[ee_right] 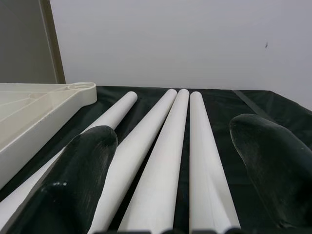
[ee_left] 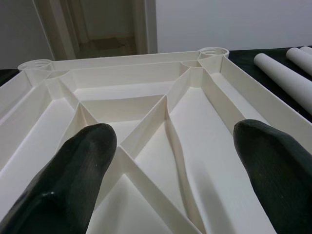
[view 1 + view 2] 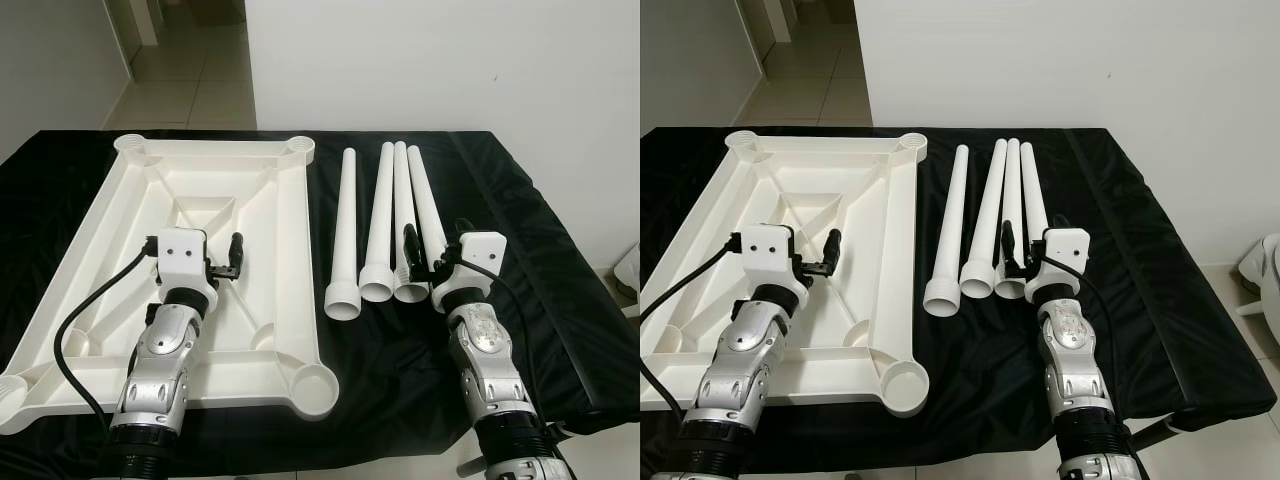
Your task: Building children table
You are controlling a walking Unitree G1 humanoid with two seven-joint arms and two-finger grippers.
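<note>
A black cloth covers a work surface in front of a plain white wall. On the robot's left side of the cloth lies a white plastic tabletop, turned upside down so its ribbed underside faces up, with a round leg socket at each corner. Just beside it, on the robot's right, 4 white table legs lie side by side, pointing away from the robot, their wider open ends nearest it. The leftmost leg sits slightly apart from the other 3, which touch one another.

The left gripper hovers over the near middle of the tabletop's underside. Its 2 black fingers are spread wide apart and hold nothing; the diagonal ribs show between them.

The right gripper hovers above the near ends of the 3 grouped legs. Its fingers are also spread wide and grip nothing, with the legs running away between them.

Behind the tabletop, a tiled floor leads through a doorway.
</note>
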